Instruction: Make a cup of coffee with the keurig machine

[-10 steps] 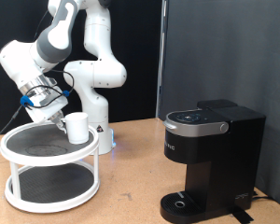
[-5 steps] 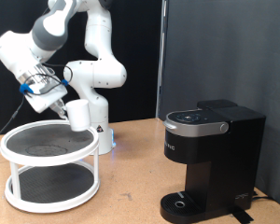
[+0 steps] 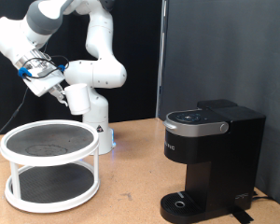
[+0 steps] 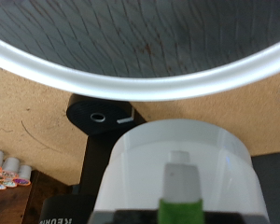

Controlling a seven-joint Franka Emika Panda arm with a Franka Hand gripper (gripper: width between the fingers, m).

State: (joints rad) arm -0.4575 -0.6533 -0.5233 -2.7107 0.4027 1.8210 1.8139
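Observation:
My gripper [image 3: 67, 91] is shut on the cup [image 3: 77, 99], a small white mug, and holds it in the air above the right edge of the white stand, at the exterior view's upper left. In the wrist view the cup [image 4: 182, 163] fills the lower middle, with one finger [image 4: 180, 187] over its rim. The keurig machine [image 3: 211, 159] is black, stands at the exterior view's right with its lid shut, and is well apart from the cup. Its base with the drip tray also shows in the wrist view [image 4: 101, 117].
A round white two-tier stand [image 3: 19, 191] with dark shelves sits at the exterior view's lower left; its rim crosses the wrist view [image 4: 47, 73]. Several small pods [image 4: 5, 173] lie at the wrist view's edge. The tabletop [image 3: 131, 187] is brown wood.
The gripper has lifted the cup off the stand's top shelf and raised it nearly straight up. The keurig machine has not moved.

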